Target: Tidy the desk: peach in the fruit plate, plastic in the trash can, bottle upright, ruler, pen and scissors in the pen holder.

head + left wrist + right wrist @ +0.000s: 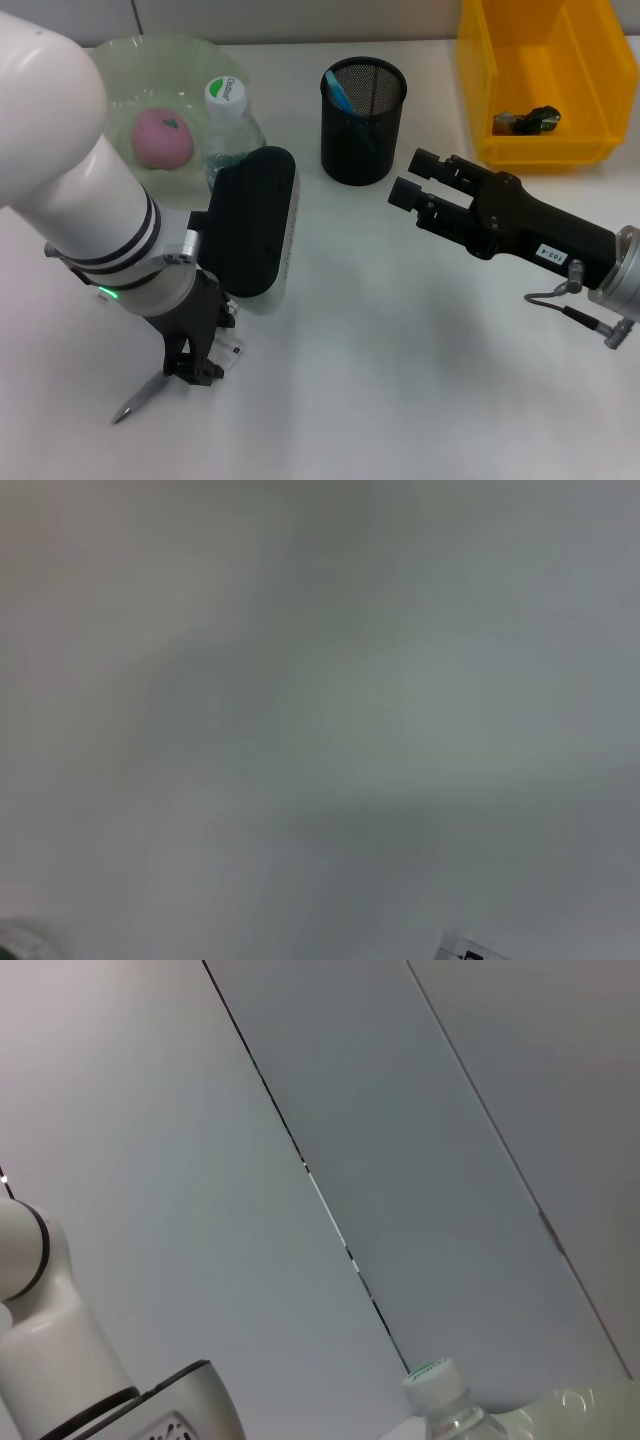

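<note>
In the head view a grey pen (138, 398) lies on the white desk at the front left, one end under my left gripper (193, 368), which is down at the desk on it. A pink peach (161, 136) lies in the green fruit plate (128, 58). A clear bottle (229, 122) with a white cap stands upright beside the plate; its cap shows in the right wrist view (436, 1373). The black mesh pen holder (363, 122) has a blue item inside. My right gripper (412, 176) is open and empty, hovering just right of the holder.
A yellow bin (545, 150) at the back right holds a dark crumpled piece (530, 120). A clear ruler (233, 351) lies by my left gripper. My left forearm covers the desk in front of the plate.
</note>
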`<state>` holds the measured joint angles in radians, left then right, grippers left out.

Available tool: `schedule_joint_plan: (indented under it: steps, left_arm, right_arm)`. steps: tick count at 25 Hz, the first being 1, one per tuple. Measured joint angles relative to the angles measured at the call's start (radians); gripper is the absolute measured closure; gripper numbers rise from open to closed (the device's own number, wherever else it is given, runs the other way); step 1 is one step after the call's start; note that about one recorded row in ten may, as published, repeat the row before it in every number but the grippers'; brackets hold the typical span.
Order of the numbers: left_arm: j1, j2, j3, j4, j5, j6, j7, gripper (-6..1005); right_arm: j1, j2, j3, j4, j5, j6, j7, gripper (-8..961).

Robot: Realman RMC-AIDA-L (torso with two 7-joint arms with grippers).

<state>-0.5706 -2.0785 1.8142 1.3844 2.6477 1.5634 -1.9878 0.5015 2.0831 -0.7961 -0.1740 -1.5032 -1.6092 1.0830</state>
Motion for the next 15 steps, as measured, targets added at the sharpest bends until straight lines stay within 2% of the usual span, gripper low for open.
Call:
schedule_joint_plan:
  steps: [14,15]
  left_arm:
    - [-0.008,-0.002,0.006,0.005,0.017,-0.004,-0.025,507]
    - [-0.008,-0.002,0.006,0.009,0.017,-0.004,-0.025,561]
  right_arm:
    - [0.000,0.000,0.000,0.002,0.000,0.000,0.000,269]
    - [0.000,0.000,0.000,0.003,0.000,0.000,0.000,269]
